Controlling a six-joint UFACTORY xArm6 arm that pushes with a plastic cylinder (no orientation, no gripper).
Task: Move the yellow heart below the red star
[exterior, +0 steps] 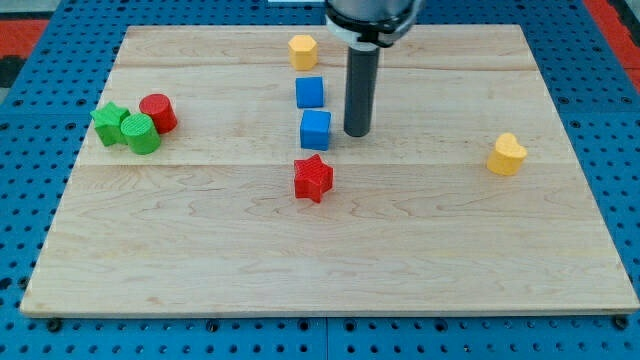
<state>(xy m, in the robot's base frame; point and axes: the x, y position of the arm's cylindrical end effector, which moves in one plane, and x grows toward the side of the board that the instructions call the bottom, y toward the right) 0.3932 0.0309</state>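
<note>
Pale wooden boards make up the table top [420, 260], which lies over a blue perforated base [30, 30] showing around its edges. Taking the red star [313, 178] near the board's middle as the landmark, the yellow heart [507, 154] lies well apart from it toward the view's right and slightly higher in the view, alone on that side. Just above the red star sits a blue cube [315, 129], close to it but with a thin gap, and above that is a second blue block [309, 92], then a yellow hexagonal block [302, 51] near the board's top edge. My tip [357, 134] stands above and to the right of the red star, just beside the lower blue cube on its right; whether it touches that cube cannot be told. The arm carries only this straight dark rod, so there is no claw to be open or closed. Far to the left of the red star, a red cylinder [158, 112], a green cylinder [141, 134] and a green star [108, 122] cluster together, touching or nearly so. No writing or labels can be read anywhere.
</note>
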